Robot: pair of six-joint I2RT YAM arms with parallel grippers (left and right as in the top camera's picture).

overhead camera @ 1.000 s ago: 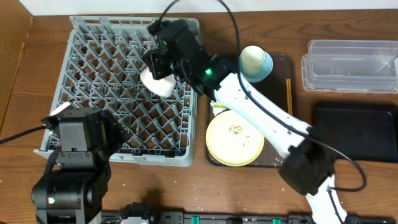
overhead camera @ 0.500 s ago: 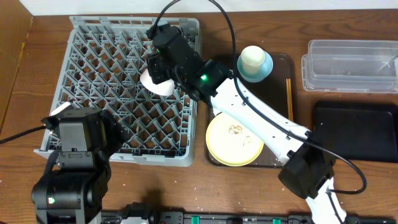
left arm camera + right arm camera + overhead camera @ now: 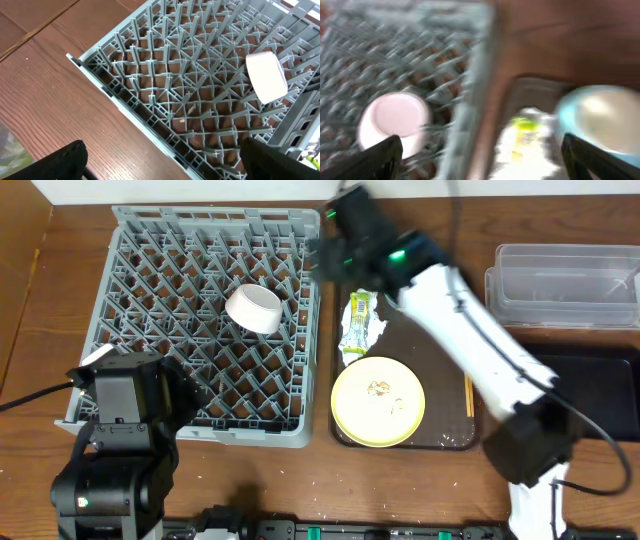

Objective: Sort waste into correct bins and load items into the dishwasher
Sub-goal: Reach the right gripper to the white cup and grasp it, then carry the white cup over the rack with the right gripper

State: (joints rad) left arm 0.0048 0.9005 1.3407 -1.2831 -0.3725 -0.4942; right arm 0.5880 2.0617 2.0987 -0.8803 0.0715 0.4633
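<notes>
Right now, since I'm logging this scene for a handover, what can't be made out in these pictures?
Light blue bowl and cup: hidden under the right arm overhead; motion-blurred in the right wrist view.
Chopsticks: upper part covered by that arm, overhead.
Scraps on the plate: too small to identify, overhead.
</notes>
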